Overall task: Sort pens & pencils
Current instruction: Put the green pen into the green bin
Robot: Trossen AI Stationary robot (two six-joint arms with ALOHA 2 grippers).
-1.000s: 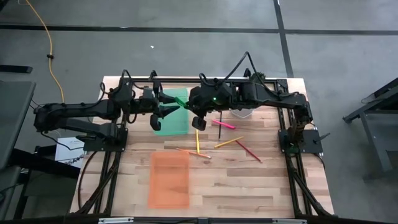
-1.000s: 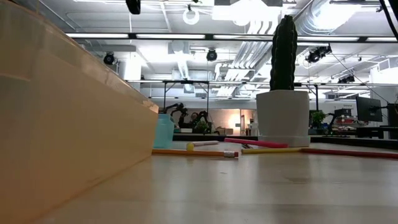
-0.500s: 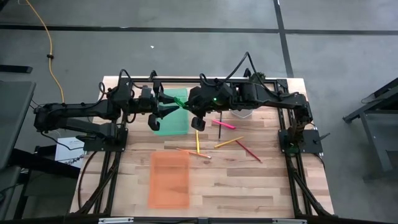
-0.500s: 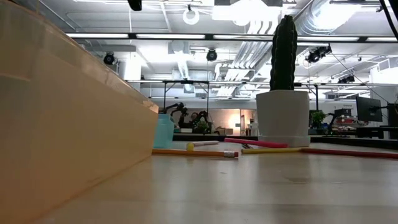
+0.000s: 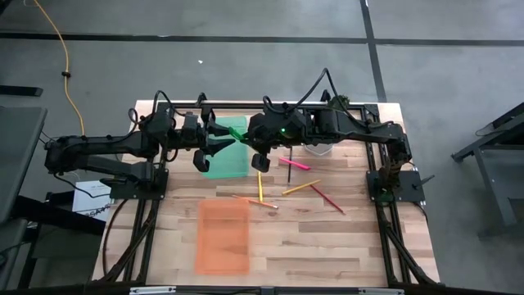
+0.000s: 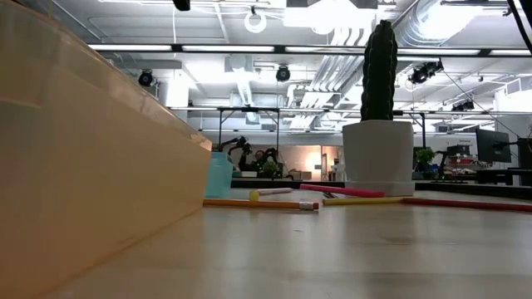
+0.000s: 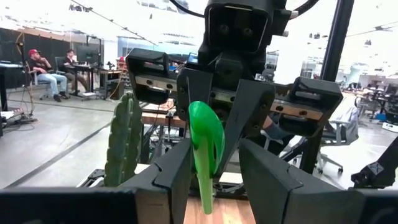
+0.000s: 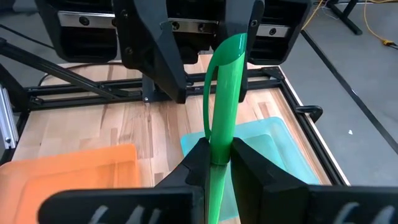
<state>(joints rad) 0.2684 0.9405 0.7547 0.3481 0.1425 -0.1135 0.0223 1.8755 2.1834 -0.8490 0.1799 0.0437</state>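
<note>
2 grippers meet above the teal tray (image 5: 223,164): right gripper (image 8: 216,163) pinches a light, stiff, slick green plastic pen (image 8: 225,93) low down; left gripper (image 7: 214,163) sits part open around its upper end.

My table (image 5: 327,246) is pale wood in jointed strips, with a smooth, faintly satin face. The orange tray (image 5: 223,238) and the teal tray (image 5: 221,164) look like translucent plastic, the orange one frosted in the low view. The green pen (image 8: 225,93) pinched in my right gripper (image 8: 214,163) is glossy, smooth plastic, catching light along its barrel. My left gripper (image 7: 214,168) has matt black fingers (image 7: 177,174), probably moulded plastic. The white pot (image 6: 378,158) seems matt, though I cannot tell ceramic from plastic.
</note>
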